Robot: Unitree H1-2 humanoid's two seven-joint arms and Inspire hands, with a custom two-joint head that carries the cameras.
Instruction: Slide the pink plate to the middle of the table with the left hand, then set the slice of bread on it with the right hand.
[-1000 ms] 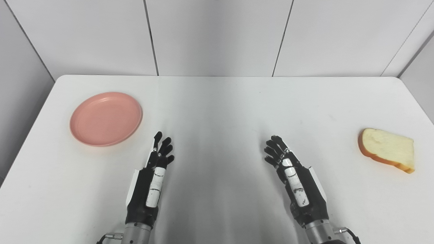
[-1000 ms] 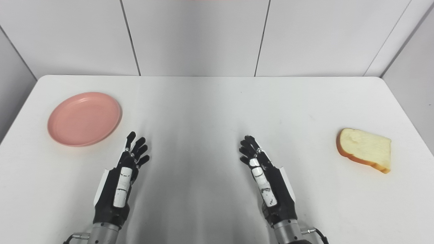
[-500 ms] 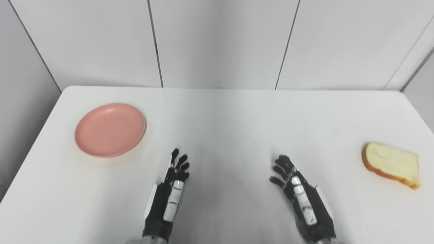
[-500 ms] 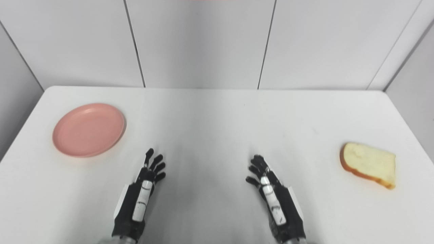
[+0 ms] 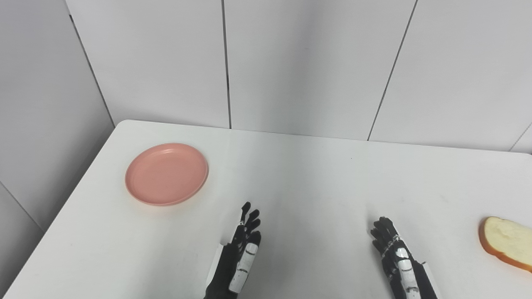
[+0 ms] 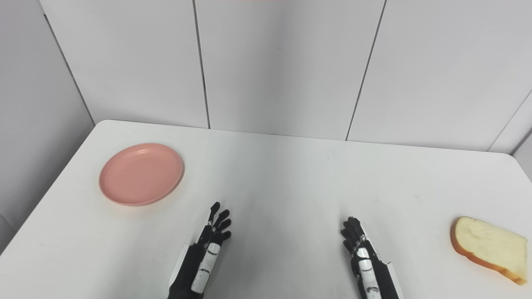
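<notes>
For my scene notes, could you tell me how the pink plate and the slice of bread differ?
The pink plate is round and sits far left; the slice of bread is squarish with a brown crust and lies far right, nearer the robot. Both rest untouched on the white table.

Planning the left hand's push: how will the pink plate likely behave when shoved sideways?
The pink plate looks shallow and flat-based, so it should probably slide rather than tip or roll. It looks like light plastic, and the white table seems smooth, so it may skid easily or spin if pushed off-centre.
</notes>
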